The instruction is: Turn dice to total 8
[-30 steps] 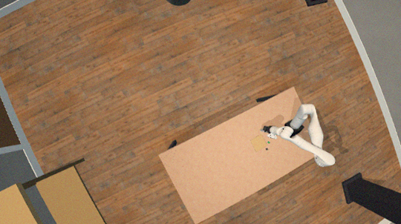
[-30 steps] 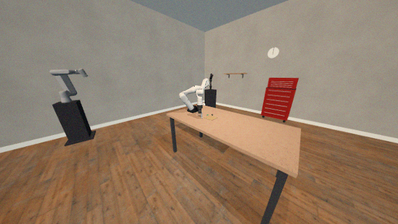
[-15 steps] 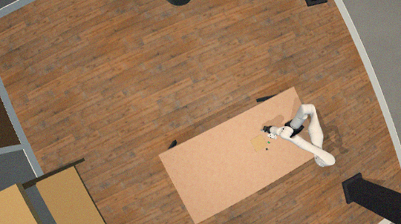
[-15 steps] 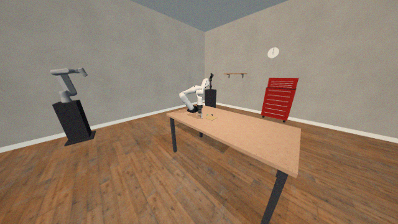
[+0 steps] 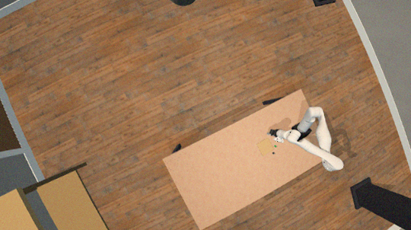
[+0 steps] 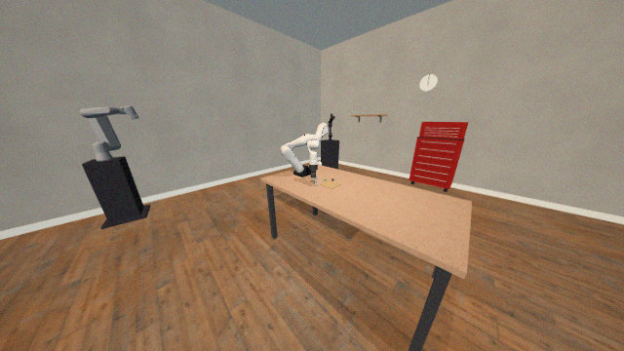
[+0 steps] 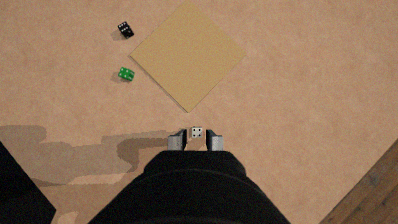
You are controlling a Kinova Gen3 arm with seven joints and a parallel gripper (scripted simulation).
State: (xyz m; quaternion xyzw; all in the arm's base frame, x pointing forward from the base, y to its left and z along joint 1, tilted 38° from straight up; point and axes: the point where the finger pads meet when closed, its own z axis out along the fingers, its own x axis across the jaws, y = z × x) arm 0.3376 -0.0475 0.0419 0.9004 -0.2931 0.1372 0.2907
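A white die (image 7: 196, 132) shows four dark pips on the face toward the wrist camera. My gripper (image 5: 271, 132) (image 6: 316, 182) (image 7: 196, 136) points down and is partly open, with a fingertip on each side of that die and a visible gap on both sides. The tan square mat (image 5: 265, 147) (image 6: 331, 185) (image 7: 187, 55) lies flat, its near corner beyond the white die. A green die (image 5: 275, 146) (image 6: 325, 180) (image 7: 126, 74) and a black die (image 5: 274, 153) (image 6: 332, 179) (image 7: 125, 29) lie on the table left of the mat in the wrist view. Their top numbers are hard to read.
The tabletop (image 5: 213, 183) (image 6: 390, 210) (image 7: 300, 125) carries the mat and dice near the arm's end. The arm's shadow falls on it, left of the fingers in the wrist view. A table edge shows at the lower right there, and a dark shape at the lower left.
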